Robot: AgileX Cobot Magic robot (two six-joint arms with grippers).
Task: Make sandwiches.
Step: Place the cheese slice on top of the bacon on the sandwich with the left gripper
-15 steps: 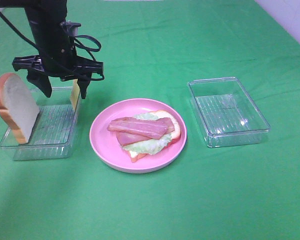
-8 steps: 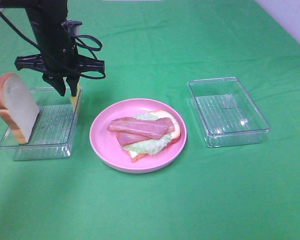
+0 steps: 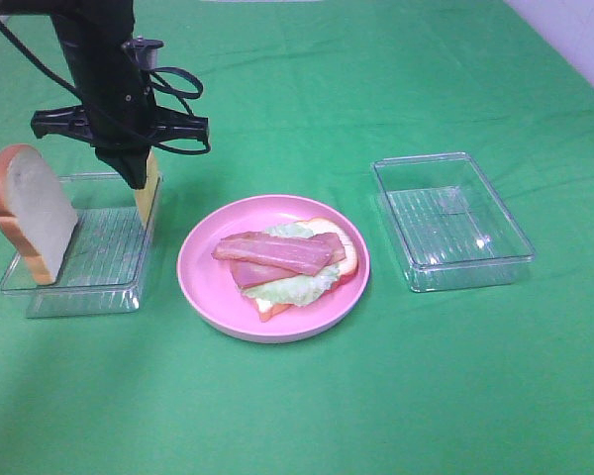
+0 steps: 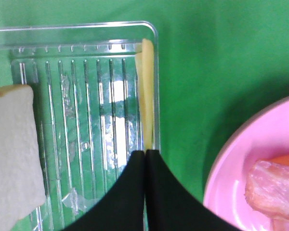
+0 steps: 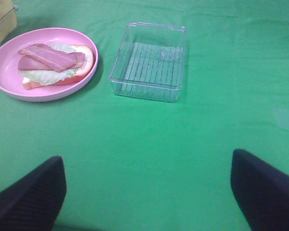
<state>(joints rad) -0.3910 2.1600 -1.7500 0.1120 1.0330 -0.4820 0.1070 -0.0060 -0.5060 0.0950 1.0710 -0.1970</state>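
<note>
L gripper (image 4: 145, 154) fingers pinched cheese square (image 4: 145, 96) by its edge, against clear tray (image 4: 62, 28) wall. Thin hold, so cheese could slip or snag. R gripper (image 5: 147, 192) fingers spread.

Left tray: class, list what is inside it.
In the tray, a bread slice leans at one end; a cheese slice stands on edge against the opposite wall, pinched by the shut left gripper. The gripper covers the cheese's top edge.
</note>
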